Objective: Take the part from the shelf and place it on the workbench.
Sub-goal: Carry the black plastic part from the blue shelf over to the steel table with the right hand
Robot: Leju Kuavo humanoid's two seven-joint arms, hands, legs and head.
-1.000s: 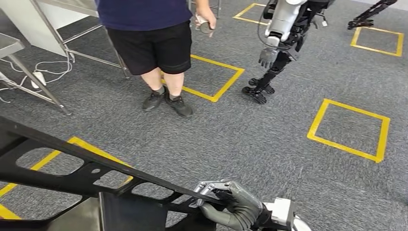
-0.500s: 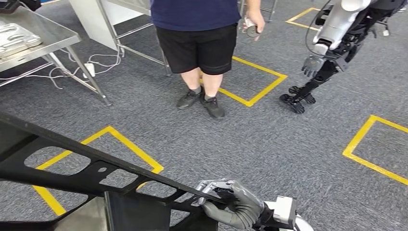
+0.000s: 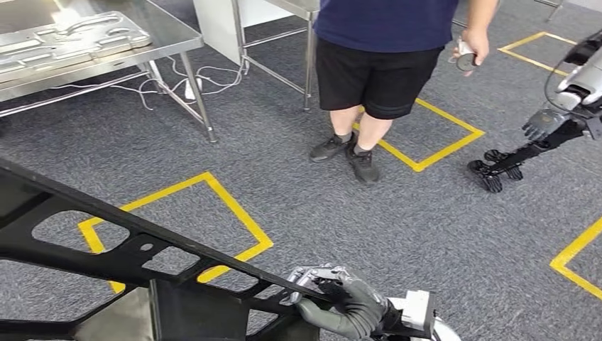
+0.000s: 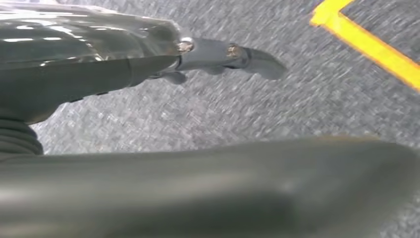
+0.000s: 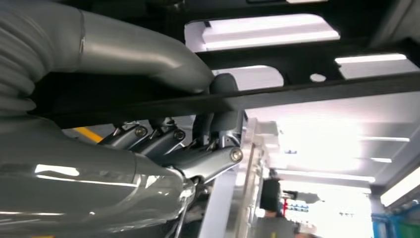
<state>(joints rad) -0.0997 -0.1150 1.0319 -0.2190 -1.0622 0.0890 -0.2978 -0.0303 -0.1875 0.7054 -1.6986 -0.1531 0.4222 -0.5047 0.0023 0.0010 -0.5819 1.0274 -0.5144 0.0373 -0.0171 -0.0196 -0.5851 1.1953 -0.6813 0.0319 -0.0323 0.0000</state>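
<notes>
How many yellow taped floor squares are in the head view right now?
4. One yellow taped square beyond the carried black frame part, one beside the person's feet, partial ones at top right and right edge. Others may be hidden.

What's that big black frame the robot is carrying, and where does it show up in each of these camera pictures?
Head view: the black frame part crosses the lower left, its end gripped by the right hand.
Left wrist view: I cannot make it out there.
Right wrist view: its bars run across the upper picture, fingers wrapped around one.
Shared landmark: that right hand.
</notes>
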